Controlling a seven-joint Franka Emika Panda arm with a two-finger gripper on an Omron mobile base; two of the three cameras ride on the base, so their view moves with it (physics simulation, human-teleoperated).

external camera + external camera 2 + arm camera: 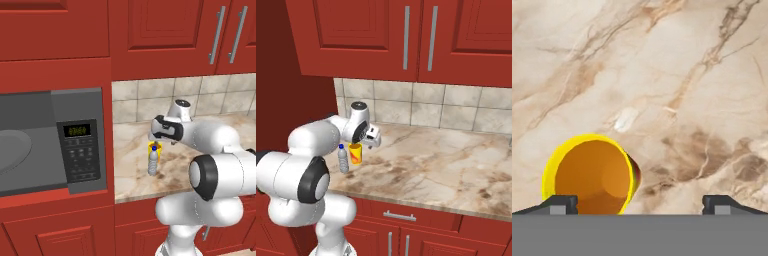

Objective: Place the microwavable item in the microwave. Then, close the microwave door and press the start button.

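Up close in the hand view, the tool (640, 204) hangs above the marble bench (677, 75) with its tips spread wide apart and nothing between them, the yellow cup (589, 172) standing at lower left by the left tip. Left of centre in the right base view, that cup (355, 153) sits just beside a water bottle (343, 158). At middle left of the left base view, the microwave (80, 142) has its door shut.

Surface (677, 60): polished beige marble, brown veins. Cup (592, 175): smooth matt yellow plastic. Bottle (153, 162): clear plastic. Cabinets (356, 35): red painted wood.
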